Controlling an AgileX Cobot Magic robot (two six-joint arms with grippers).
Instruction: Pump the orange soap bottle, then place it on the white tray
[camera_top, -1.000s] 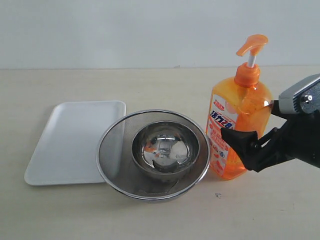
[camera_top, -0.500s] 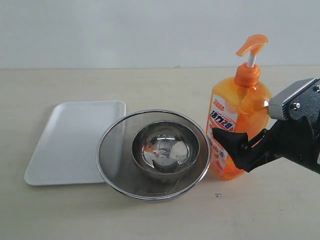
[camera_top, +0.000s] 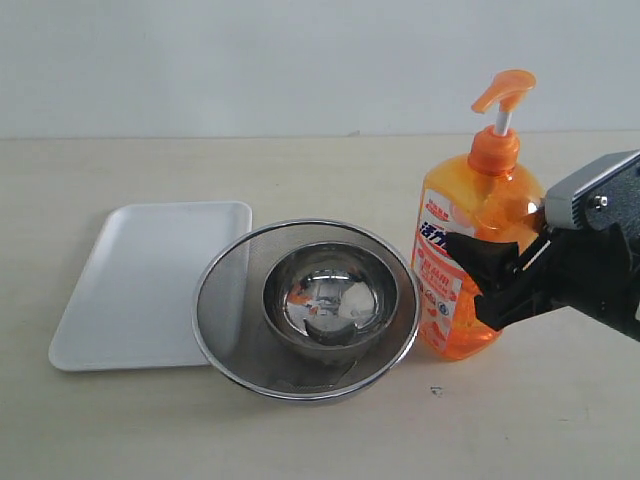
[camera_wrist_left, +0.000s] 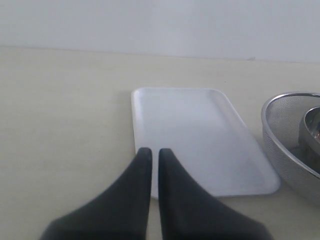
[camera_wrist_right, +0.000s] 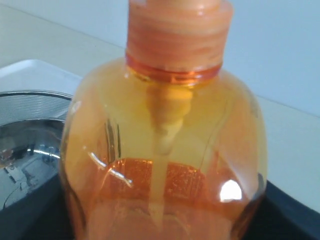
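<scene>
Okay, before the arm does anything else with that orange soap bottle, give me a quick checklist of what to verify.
1. The orange soap bottle stands upright on the table: ok.
2. The right gripper has a jaw either side of it: ok.
3. Grip firm: cannot tell.
4. The pump head is up, nothing above it: ok.
5. The white tray is bare: ok.
6. Straight path to tray: not ok, the sieve with its bowl stands between.
</scene>
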